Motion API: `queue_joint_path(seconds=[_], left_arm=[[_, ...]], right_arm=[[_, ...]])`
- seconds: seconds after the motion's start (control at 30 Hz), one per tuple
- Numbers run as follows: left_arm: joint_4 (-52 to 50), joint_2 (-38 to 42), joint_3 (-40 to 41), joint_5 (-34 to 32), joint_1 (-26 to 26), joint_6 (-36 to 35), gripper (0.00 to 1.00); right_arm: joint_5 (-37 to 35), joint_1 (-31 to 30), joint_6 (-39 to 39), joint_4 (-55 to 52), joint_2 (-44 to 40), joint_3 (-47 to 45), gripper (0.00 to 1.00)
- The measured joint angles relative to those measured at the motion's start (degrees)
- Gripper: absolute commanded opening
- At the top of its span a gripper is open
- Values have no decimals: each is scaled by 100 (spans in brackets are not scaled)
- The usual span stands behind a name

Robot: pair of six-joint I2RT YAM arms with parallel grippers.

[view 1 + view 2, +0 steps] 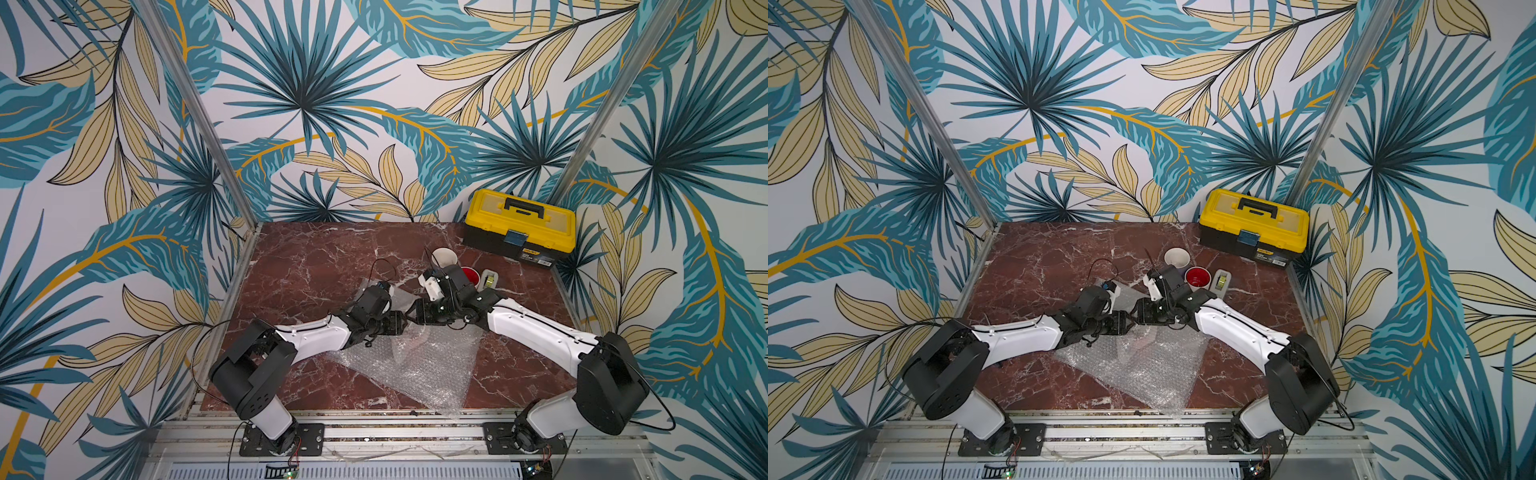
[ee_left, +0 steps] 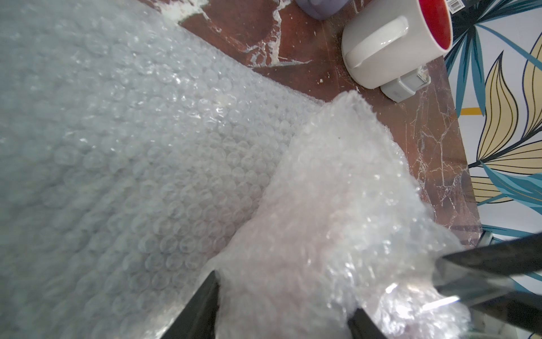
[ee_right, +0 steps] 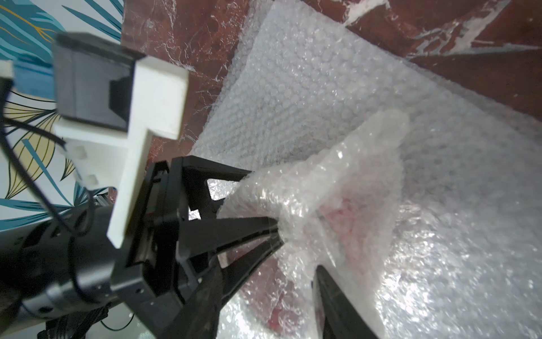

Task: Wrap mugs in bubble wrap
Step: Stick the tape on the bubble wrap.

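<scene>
A flat sheet of bubble wrap (image 1: 419,376) (image 1: 1142,370) lies on the marble table in both top views. On it sits a crinkled bubble wrap bundle (image 2: 337,205) (image 3: 357,182) with a red tint showing through it; the red mug itself is hidden. My left gripper (image 2: 286,293) (image 1: 405,327) is half open around the bundle, one finger on each side. My right gripper (image 3: 268,264) (image 1: 413,318) faces it, open, with its fingers apart at the bundle's near end. The lavender mug (image 1: 444,257) and the white mug with red inside (image 2: 390,44) (image 1: 1197,277) stand behind the right wrist.
A grey tape dispenser (image 1: 490,279) (image 2: 406,85) stands right of the white mug. A yellow and black toolbox (image 1: 519,226) fills the back right corner. Metal rails (image 1: 374,419) run along the table's front edge. Patterned walls close in the back and both sides.
</scene>
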State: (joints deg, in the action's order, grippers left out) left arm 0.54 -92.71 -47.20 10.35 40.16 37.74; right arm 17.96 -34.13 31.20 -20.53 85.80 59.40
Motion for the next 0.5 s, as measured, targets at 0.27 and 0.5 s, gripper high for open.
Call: queue_joint_path(seconds=[0.27,0.5], left_arm=[[-2,-20,-2,-4,9,20,55],[-4,-28,-13,0,15,13,55]], right_arm=[[59,31,44,356,232,20,52],[90,44,72,466,138,-24,50]])
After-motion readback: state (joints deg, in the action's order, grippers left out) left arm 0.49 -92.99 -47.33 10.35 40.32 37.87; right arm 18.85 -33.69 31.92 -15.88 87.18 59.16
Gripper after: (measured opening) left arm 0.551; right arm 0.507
